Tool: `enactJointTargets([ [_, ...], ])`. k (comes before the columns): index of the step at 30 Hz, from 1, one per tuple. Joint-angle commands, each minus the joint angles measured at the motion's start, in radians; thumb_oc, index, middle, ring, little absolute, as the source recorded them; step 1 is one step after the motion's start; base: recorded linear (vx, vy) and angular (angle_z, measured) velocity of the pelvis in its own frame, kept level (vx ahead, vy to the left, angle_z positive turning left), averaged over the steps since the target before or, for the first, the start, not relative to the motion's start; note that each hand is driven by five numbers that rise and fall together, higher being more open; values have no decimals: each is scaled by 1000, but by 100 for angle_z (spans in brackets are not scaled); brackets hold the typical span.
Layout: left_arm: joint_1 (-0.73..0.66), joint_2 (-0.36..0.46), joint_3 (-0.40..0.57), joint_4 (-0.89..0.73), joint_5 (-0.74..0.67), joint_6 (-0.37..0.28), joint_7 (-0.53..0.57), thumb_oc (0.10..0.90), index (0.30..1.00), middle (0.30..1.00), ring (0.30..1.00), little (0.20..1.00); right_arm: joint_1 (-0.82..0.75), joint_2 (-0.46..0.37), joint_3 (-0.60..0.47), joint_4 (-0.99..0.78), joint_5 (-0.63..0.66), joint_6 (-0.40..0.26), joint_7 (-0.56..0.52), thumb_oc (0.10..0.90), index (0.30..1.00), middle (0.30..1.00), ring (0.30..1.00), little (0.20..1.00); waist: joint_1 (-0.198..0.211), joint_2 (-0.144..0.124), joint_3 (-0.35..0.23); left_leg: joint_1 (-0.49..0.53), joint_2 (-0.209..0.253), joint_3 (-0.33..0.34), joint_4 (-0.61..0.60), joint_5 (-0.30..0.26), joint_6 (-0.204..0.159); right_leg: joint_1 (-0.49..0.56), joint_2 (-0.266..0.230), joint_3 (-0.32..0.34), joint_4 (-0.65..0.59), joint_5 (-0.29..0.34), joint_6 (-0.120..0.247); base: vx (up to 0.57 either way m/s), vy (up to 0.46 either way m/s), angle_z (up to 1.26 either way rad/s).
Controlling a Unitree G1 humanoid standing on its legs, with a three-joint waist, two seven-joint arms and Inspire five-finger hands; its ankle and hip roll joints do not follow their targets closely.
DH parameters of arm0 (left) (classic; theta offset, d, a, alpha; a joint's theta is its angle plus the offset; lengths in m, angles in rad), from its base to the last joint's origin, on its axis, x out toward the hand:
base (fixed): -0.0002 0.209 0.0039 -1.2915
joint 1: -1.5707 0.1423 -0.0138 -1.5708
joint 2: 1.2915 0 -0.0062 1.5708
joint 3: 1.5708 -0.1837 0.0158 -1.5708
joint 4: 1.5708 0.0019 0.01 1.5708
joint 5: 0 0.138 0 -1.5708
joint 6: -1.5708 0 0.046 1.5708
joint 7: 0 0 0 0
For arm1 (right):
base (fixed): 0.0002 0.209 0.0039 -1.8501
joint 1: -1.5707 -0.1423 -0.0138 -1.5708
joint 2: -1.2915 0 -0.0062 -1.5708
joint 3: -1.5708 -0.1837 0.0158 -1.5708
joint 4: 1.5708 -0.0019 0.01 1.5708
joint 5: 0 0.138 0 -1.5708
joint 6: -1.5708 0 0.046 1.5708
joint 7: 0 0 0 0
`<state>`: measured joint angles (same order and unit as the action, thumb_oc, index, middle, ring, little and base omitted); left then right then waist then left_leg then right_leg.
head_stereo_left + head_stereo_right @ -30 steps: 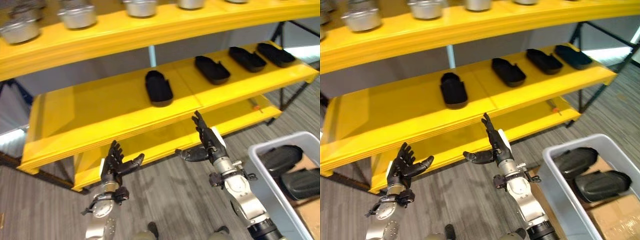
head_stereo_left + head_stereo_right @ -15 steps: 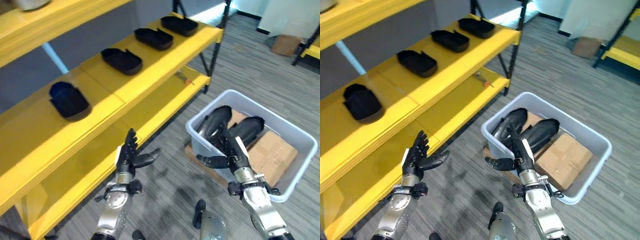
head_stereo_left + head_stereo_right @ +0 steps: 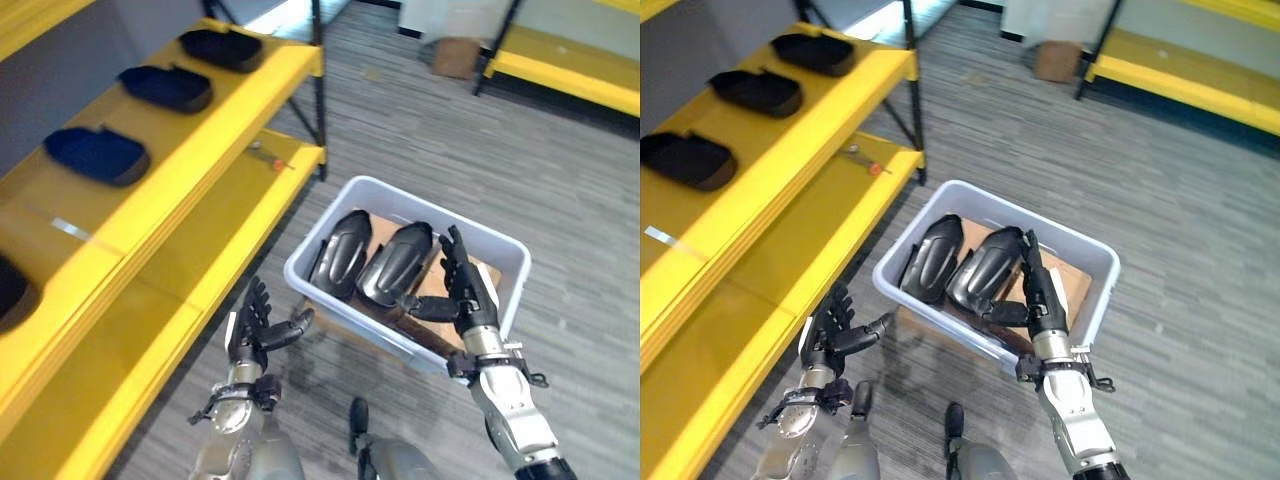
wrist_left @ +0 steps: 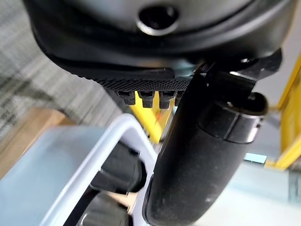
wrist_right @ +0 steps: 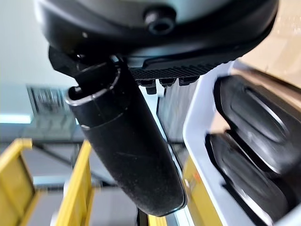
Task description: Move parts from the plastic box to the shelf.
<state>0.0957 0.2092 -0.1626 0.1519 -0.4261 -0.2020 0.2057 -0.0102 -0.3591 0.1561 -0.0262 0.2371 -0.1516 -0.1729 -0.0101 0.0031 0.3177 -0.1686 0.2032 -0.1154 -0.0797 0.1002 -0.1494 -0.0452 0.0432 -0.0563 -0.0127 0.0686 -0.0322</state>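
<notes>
Two black parts (image 3: pixel 370 262) are seen lying side by side in the plastic box (image 3: pixel 500 262) on the floor, at 3 o'clock from the shelf (image 3: pixel 150 150). The right hand (image 3: pixel 466 292) is held over the box's near rim, fingers straight and spread, gripping nothing. The left hand (image 3: pixel 252 328) is held wide at 8 o'clock from the box.

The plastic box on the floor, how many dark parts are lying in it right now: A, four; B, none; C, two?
C: two dark parts lie side by side in the plastic box, on top of brown cardboard, with the right hand open over the box's near rim.
</notes>
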Motion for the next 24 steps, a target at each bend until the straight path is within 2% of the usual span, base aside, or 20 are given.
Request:
enactJointTargets([
  [1,-25,61,37,-149,-2,-105,-27,900,1000,1000,1000,1000,-52,-4,-29,-121,-6,-114,15,900,1000,1000,1000,1000,12,-25,-53,43,-3,81,66,6,6,35,-167,-32,51,-107,149,79,230,-74],
  [3,-34,70,27,-149,1,-103,-29,900,1000,1000,1000,1000,-46,4,-35,-126,-13,-109,11,900,1000,1000,1000,1000,1,-32,-48,37,-22,116,88,-15,18,28,-192,-19,44,-95,161,53,223,-47],
  [5,-60,88,17,-145,-1,-102,-19,900,1000,1000,1000,1000,-63,13,-28,-130,-36,-96,3,900,1000,1000,1000,1000,-10,-43,-37,23,-53,164,103,-45,48,-11,-231,17,39,-73,186,8,269,-52],
  [9,-90,95,16,-135,0,-105,14,900,1000,1000,1000,1000,-123,22,-3,-122,-85,-81,-14,900,1000,1000,1000,1000,-15,-58,-18,4,-78,220,114,-75,77,-68,-271,27,41,-33,220,-11,165,-34],
  [10,-100,96,18,-132,-2,-106,22,900,1000,1000,1000,1000,-151,24,9,-118,-102,-76,-22,900,1000,1000,1000,1000,-10,-62,-10,-1,-84,239,119,-83,83,-87,-284,17,44,-20,230,-9,148,-47],
  [11,-104,98,20,-135,-3,-108,29,900,1000,1000,1000,1000,-194,27,25,-104,-127,-68,-33,900,1000,1000,1000,1000,11,-65,2,-2,-86,277,126,-97,89,-104,-316,-55,56,7,245,-1,100,-62],
  [12,-104,98,20,-135,-3,-108,29,900,1000,1000,1000,1000,-194,27,25,-104,-127,-68,-33,900,1000,1000,1000,1000,11,-65,3,-2,-86,277,127,-97,89,-104,-317,-55,56,7,245,18,67,-90],
  [15,-109,108,14,-137,-2,-109,35,900,1000,1000,1000,1000,-262,24,46,-82,-166,-53,-49,900,1000,1000,1000,1000,27,-76,27,1,-83,315,141,-111,88,-122,-370,-156,86,50,253,22,-11,-59],
  [16,-111,103,14,-132,-6,-107,43,900,1000,1000,1000,1000,-286,17,47,-74,-177,-44,-62,900,1000,1000,1000,1000,29,-80,48,-9,-73,308,151,-103,79,-134,-374,-170,94,43,244,11,-63,-8],
  [18,-111,102,13,-133,-9,-105,44,900,1000,1000,1000,1000,-292,13,48,-73,-182,-43,-65,900,1000,1000,1000,1000,29,-80,54,-14,-68,306,152,-99,75,-137,-373,-175,96,35,241,6,-73,-2],
  [24,-115,101,-9,-148,-22,-105,43,900,1000,1000,1000,1000,-373,-5,79,-11,-250,-21,-97,900,1000,1000,1000,1000,35,-66,101,-50,-34,285,151,-72,54,-173,-360,-193,117,19,235,-16,-80,10],
])
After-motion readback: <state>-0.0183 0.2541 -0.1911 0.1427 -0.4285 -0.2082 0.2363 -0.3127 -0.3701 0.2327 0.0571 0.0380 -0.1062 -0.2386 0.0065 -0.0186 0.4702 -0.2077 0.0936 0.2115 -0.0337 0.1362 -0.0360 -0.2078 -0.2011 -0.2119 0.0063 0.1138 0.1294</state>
